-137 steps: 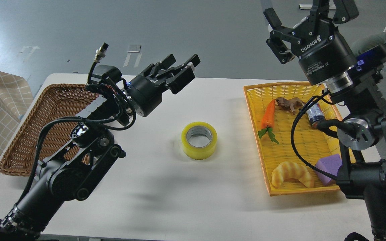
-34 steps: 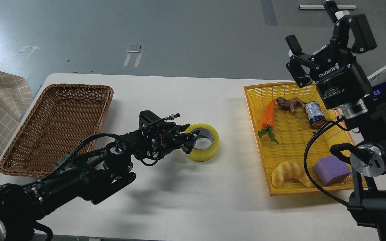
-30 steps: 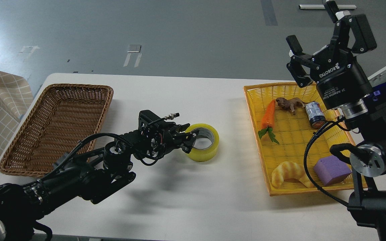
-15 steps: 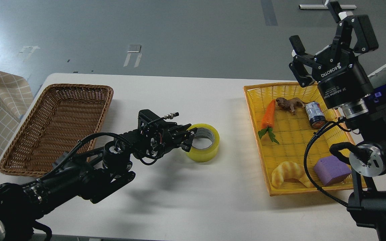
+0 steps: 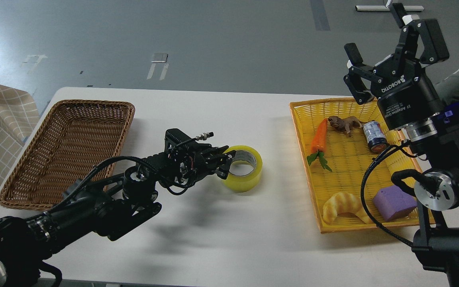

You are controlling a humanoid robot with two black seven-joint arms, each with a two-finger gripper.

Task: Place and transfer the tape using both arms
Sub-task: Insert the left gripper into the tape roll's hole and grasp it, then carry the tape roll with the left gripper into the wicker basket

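The tape point(image 5: 250, 178), a yellowish roll with a grey-white core, lies flat near the middle of the white table point(image 5: 229, 227). My left gripper point(image 5: 224, 161) reaches in low from the left. Its fingers are closed on the roll's left wall, one inside the ring and one outside. The roll looks slightly raised on that side. My right gripper point(image 5: 377, 36) is open and empty. It is held high at the upper right, above the far end of the yellow basket point(image 5: 349, 175), pointing up and away.
A brown wicker basket point(image 5: 70, 147) sits at the left, with nothing in it. The yellow basket holds a carrot point(image 5: 319, 135), a small animal toy point(image 5: 343, 123), a can point(image 5: 374, 136), a croissant toy point(image 5: 347, 205) and a purple block point(image 5: 395, 202).
My left arm came down from above the table to the tape. Its fingers closed on the roll's left wall. The roll has shifted slightly up and right. The right gripper drifted slightly right.
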